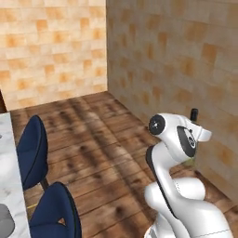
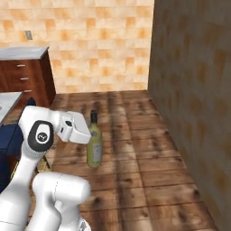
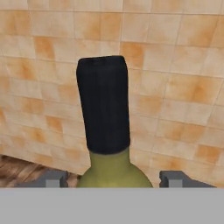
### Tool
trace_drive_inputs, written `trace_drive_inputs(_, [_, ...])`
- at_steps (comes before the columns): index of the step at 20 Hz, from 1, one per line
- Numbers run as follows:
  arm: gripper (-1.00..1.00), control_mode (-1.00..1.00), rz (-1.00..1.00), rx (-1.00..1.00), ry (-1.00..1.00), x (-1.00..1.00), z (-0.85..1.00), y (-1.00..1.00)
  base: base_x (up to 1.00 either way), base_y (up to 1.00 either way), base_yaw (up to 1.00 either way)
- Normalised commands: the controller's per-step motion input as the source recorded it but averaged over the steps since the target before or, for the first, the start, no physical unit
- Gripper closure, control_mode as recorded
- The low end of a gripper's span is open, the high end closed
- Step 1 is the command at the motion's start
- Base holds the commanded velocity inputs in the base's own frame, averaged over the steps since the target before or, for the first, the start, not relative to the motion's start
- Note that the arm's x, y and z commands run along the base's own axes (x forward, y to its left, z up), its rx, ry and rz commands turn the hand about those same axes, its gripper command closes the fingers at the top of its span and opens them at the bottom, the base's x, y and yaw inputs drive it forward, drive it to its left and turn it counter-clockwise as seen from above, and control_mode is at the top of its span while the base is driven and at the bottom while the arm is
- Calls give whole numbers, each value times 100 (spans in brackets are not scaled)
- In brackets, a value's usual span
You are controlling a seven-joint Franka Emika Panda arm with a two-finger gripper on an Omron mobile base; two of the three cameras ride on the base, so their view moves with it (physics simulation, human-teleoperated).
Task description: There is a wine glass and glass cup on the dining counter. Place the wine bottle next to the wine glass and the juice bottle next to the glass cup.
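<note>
My gripper (image 3: 113, 180) is shut on the wine bottle (image 3: 104, 105), an olive-green bottle with a dark neck that stands upright between the fingertips (image 3: 49, 179). In the right base view the wine bottle (image 2: 94, 146) hangs above the wooden floor at the hand's (image 2: 76, 128) right side. Its dark top (image 1: 194, 114) peeks over the hand in the left base view. A strip of the marble dining counter (image 1: 9, 158) lies far to the left. A pale grey rounded thing (image 1: 4, 222) on it is cut off; I cannot tell whether it is the glass cup. The wine glass and juice bottle are out of view.
Two dark blue chairs (image 1: 33, 148) (image 1: 58, 211) stand along the counter's side. Tan tiled walls (image 1: 176, 60) close in ahead and to the right. A red-brown drawer cabinet (image 2: 25, 74) with a grey top stands at the far left. Open wooden floor (image 2: 135, 149) lies between.
</note>
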Motion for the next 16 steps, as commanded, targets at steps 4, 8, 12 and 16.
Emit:
trace_drive_inputs(4, [100, 100, 0, 0, 0, 0, 0, 0, 74, -27, 11])
trace_drive_inputs(8, [100, 100, 0, 0, 0, 0, 0, 0, 74, -27, 11])
trace_drive_inputs(12, [100, 100, 0, 0, 0, 0, 0, 0, 73, -24, 17])
trace_drive_inputs(16, [100, 100, 0, 0, 0, 0, 0, 0, 73, -23, 18])
